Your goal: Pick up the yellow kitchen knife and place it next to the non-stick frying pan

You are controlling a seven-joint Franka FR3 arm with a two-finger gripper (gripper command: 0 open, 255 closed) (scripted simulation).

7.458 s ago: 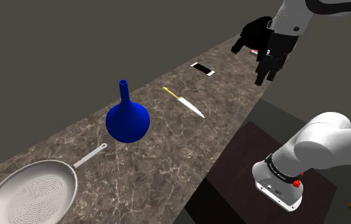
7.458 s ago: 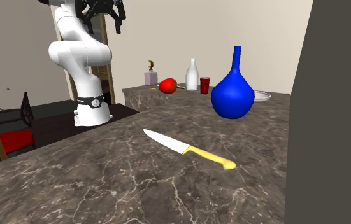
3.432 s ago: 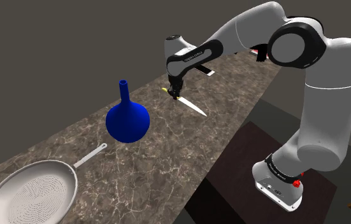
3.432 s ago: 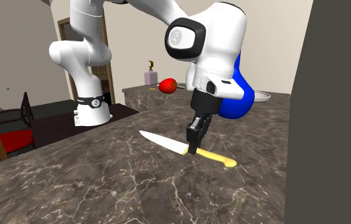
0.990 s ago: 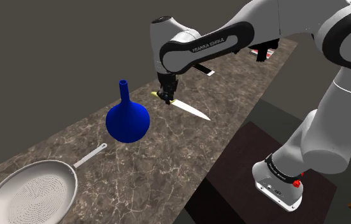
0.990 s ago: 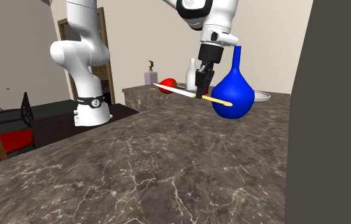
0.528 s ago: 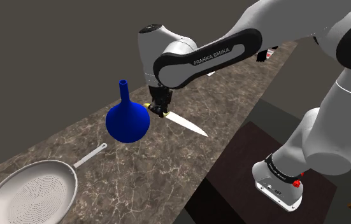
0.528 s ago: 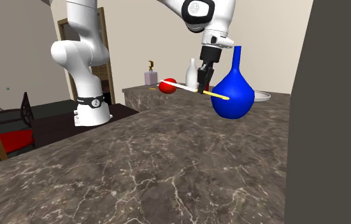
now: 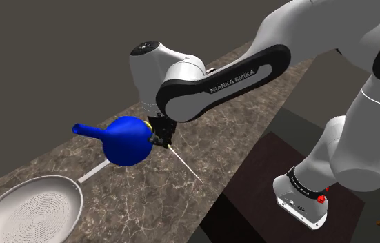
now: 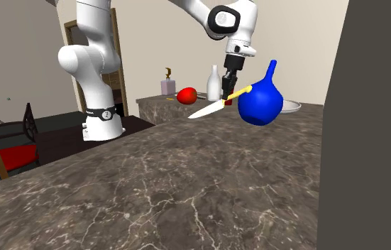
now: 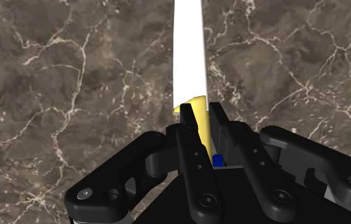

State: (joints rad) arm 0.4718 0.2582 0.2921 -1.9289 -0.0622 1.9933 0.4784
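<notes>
My gripper [image 9: 162, 138] is shut on the yellow handle of the kitchen knife [image 9: 185, 166] and holds it above the marble counter [image 9: 250, 103]. The white blade slants down toward the counter's front edge. In the second exterior view the gripper [image 10: 227, 94] carries the knife [image 10: 211, 106] with its blade low and its handle high. In the wrist view the knife [image 11: 190, 51] runs out from between my fingers [image 11: 194, 159]. The pale grey frying pan [image 9: 26, 210] lies at the shoulder view's lower left, its handle toward the gripper.
A blue vase [image 9: 123, 140] leans hard over, its body against the gripper, its neck toward the shoulder view's left; it is also tilted in the second exterior view [image 10: 260, 101]. Behind it stand a white bottle [image 10: 214, 84], a red object [image 10: 186, 96] and the frying pan.
The gripper has carried the knife toward the pan and into the blue vase. The vase, upright before, now tips over. The knife's blade has swung downward.
</notes>
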